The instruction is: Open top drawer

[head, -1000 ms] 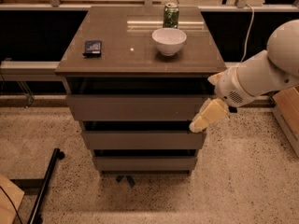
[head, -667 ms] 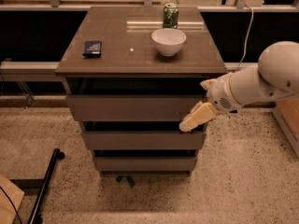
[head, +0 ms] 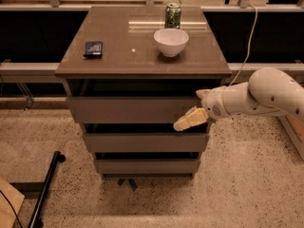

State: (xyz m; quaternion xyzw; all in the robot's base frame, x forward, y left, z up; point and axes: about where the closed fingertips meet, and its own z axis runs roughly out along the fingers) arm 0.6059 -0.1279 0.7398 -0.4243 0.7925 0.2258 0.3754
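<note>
The top drawer (head: 128, 109) is the uppermost of three grey-brown flat fronts in the cabinet, just under the brown top. It looks closed, with a dark gap above it. My gripper (head: 189, 119) is on a white arm that comes in from the right. Its cream fingers (head: 183, 123) point left and lie at the right end of the top drawer's front, at its lower edge.
On the cabinet top (head: 118, 56) stand a white bowl (head: 171, 41), a green can (head: 173, 15) and a small dark object (head: 93, 48). Two lower drawer fronts (head: 145, 142) sit below. A black pole (head: 45, 189) lies on the speckled floor at left.
My gripper and arm have moved left, from beside the cabinet's right edge onto the right end of the top drawer's front. The drawer has not moved.
</note>
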